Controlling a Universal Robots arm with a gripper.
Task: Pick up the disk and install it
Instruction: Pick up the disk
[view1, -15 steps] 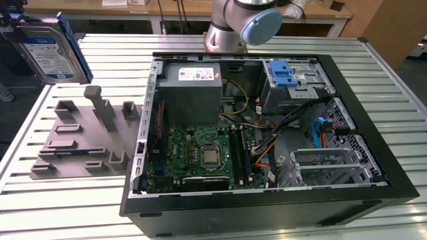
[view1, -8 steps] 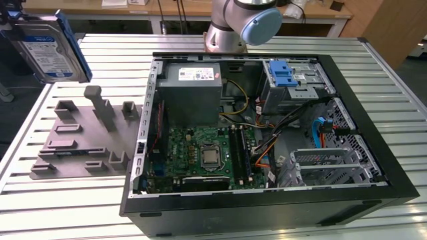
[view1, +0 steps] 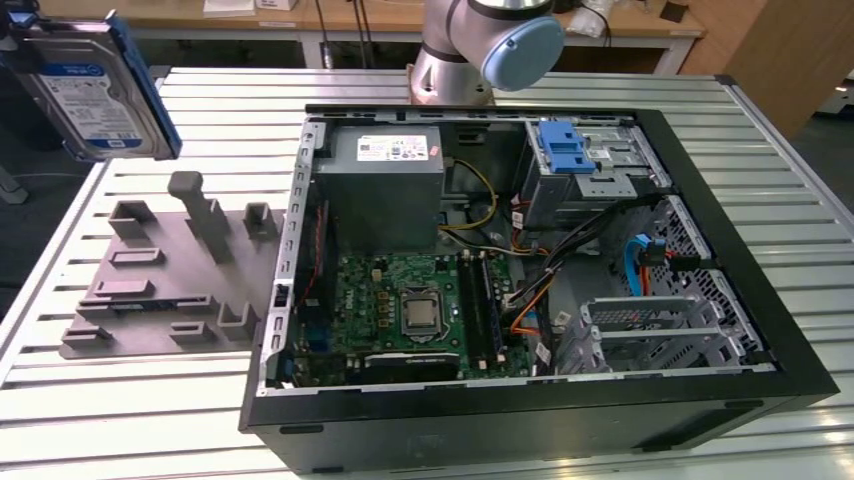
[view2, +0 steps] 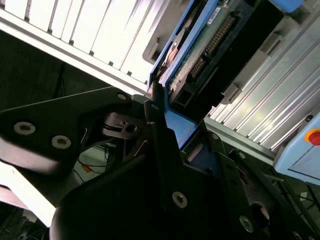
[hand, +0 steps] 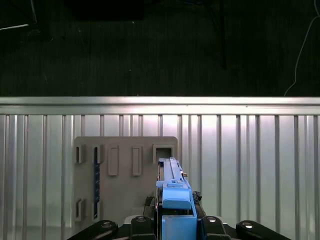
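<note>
One silver-grey disk, blue-and-white label, blue frame round its edges, pinched in the end effector

In the exterior view the disk was in the upper left corner, and the arm was cut off at the top edge. In the second wrist view the gripper hid the disk's near end, and its far end left the picture. In the first wrist view the disk stood edge-on, its label unseen, covering part of the grey fixture plate.
</note>
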